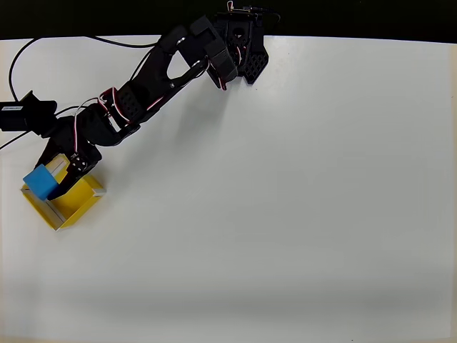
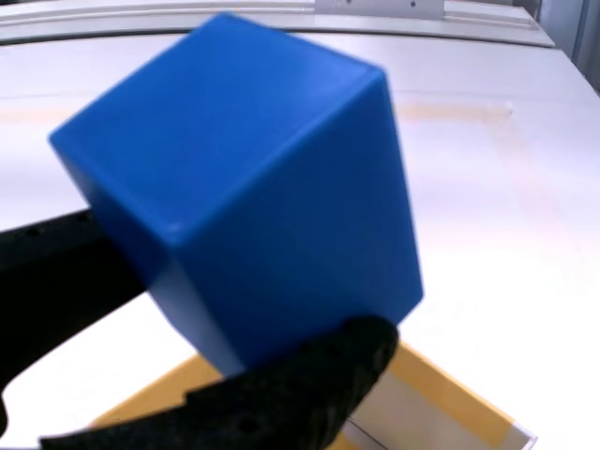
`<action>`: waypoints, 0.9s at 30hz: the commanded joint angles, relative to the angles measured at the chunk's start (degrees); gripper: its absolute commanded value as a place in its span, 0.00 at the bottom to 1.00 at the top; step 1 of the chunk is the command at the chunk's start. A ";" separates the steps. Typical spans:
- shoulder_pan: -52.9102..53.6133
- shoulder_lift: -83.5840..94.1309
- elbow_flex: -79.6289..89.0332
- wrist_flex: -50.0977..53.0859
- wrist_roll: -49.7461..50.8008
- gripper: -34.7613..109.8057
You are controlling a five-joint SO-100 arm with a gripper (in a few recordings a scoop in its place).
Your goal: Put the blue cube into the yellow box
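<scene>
- The small bright-blue cube is gripped in the robot's black hand.
- In the wrist view the blue cube sits tilted, with one black finger pressing it from below and the other on its left side.
- The cube hangs over the top-left part of the shallow square yellow box in the overhead view.
- The yellow box shows under the cube in the wrist view.
- The box sits near the left edge of the white tabletop.
- The black arm reaches down from the top of the tabletop.
</scene>
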 commanded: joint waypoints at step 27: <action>0.53 -14.59 -9.93 -7.65 2.02 0.51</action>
